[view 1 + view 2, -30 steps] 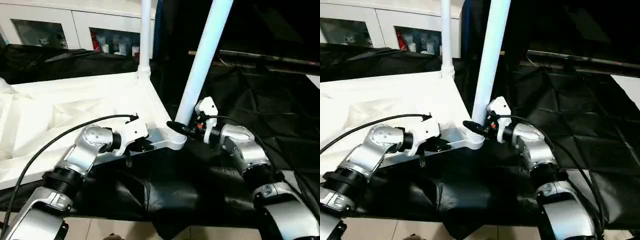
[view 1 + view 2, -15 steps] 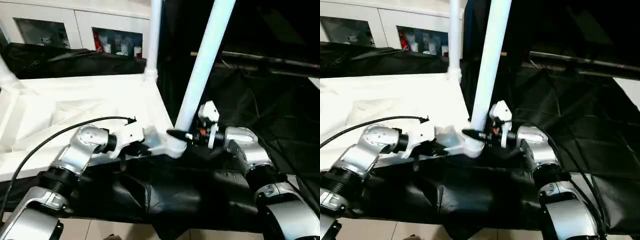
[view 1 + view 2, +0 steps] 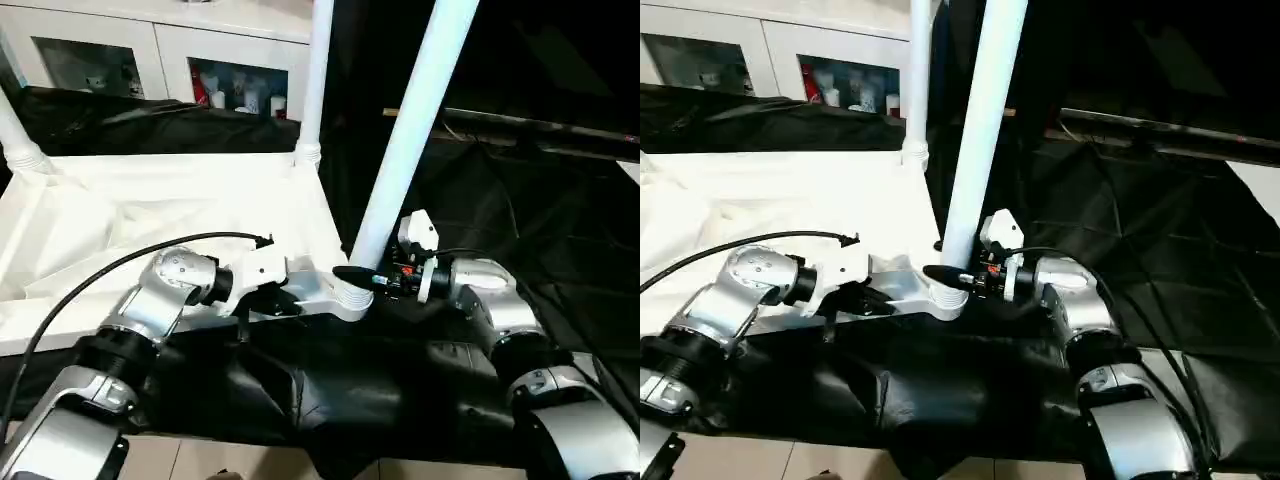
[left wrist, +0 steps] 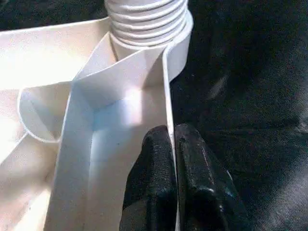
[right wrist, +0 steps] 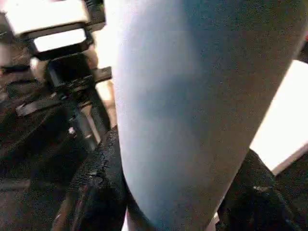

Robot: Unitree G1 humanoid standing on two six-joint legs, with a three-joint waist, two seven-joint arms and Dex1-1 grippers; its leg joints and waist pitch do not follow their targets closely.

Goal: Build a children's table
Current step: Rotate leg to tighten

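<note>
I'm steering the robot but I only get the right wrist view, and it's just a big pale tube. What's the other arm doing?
Observer: The left gripper pinches the thin rim of the white plastic square tabletop.
Child: Where does my tube go?
Observer: The long white tubular leg stands in the near corner's round socket, leaning a bit.
Child: Any more legs?
Observer: Another upright white leg stands at the far corner.

Black cloth [image 3: 520, 230] covers the work surface, creased, hanging over the near edge at 6 o'clock. On it: white tabletop [image 3: 150, 220], underside up, filling 9–11 o'clock, near corner approx. centre. Legs stand in its sockets: one at centre [image 3: 410, 130], one at 12 [image 3: 316, 80], one at 10 [image 3: 12, 130].
</note>
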